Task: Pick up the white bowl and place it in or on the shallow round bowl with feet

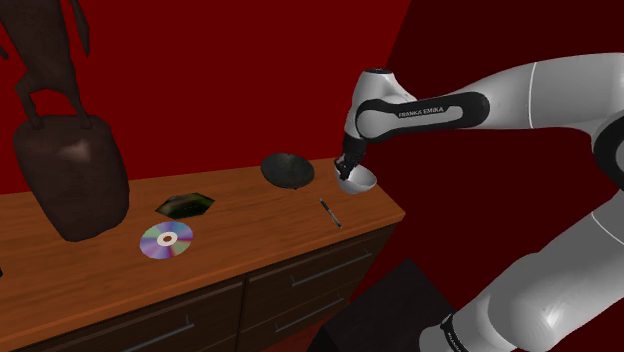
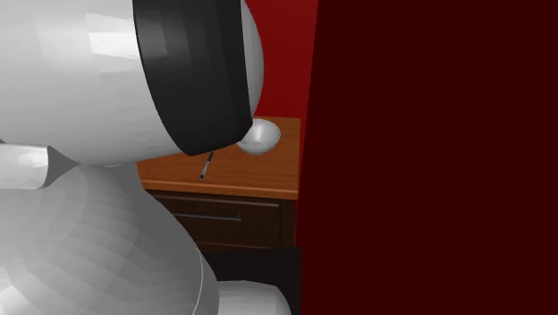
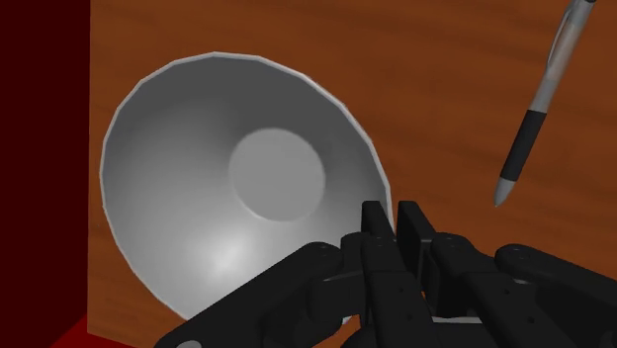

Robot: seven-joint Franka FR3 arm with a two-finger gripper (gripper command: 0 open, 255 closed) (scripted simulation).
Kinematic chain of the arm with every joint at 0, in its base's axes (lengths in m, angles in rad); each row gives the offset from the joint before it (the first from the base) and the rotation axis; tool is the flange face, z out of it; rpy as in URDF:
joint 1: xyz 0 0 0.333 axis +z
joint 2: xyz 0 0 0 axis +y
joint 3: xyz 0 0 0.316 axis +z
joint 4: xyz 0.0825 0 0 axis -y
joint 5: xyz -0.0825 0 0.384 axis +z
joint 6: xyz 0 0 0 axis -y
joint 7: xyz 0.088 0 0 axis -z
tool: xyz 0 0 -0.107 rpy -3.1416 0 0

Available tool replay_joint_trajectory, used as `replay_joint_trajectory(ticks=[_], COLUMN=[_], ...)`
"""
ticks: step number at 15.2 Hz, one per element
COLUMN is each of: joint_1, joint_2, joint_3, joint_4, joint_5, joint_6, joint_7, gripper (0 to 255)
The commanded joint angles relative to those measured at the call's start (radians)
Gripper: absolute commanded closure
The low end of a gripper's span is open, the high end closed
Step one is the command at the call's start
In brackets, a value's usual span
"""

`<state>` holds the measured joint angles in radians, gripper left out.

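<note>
End effector (image 1: 348, 172) narrow, pinching the rim of the white bowl (image 1: 358, 181) at the far right corner of the wooden tabletop (image 1: 250, 225). The target, the dark round bowl (image 1: 288, 169), sits to the shoulder view's left of the end effector, near but apart, at about the same depth. The coming move is judged to be a short sideways carry to the left. Both bowls are round, so no long axis matters. The target's feet are too small to tell.

The wrist view shows the grip: fingers (image 3: 376, 225) close together on the bowl's rim, with a pen (image 3: 539, 109) lying beside it. The second exterior view shows the white bowl (image 2: 261, 134) low over the tabletop; whether it touches cannot be told. The shoulder view gives the gap to the target.
</note>
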<state>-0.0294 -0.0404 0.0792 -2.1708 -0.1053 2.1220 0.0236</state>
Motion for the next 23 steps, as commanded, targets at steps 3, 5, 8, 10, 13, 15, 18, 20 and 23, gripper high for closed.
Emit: replay_joint_trajectory(ticks=[3, 5, 8, 10, 13, 15, 18, 20, 23], joint_1=[0.001, 0.001, 0.001, 0.001, 0.002, 0.002, 0.002, 0.002, 0.028], joint_2=[-0.018, -0.028, -0.040, -0.047, -0.056, -0.061, -0.067, -0.069, 0.006], joint_3=[0.001, 0.001, 0.001, 0.001, 0.001, 0.001, 0.001, 0.001, 0.033], joint_4=[0.031, 0.049, 0.076, 0.096, 0.126, 0.148, 0.182, 0.205, 0.313], joint_5=[0.005, 0.007, 0.010, 0.012, 0.014, 0.015, 0.017, 0.018, 0.014], joint_6=[-0.050, -0.076, -0.116, -0.142, -0.181, -0.208, -0.247, -0.273, -0.311], joint_7=[-0.006, -0.009, -0.013, -0.016, -0.020, -0.023, -0.027, -0.029, 0.028], gripper=[255, 255, 255, 255, 255, 255, 255, 255, 255])
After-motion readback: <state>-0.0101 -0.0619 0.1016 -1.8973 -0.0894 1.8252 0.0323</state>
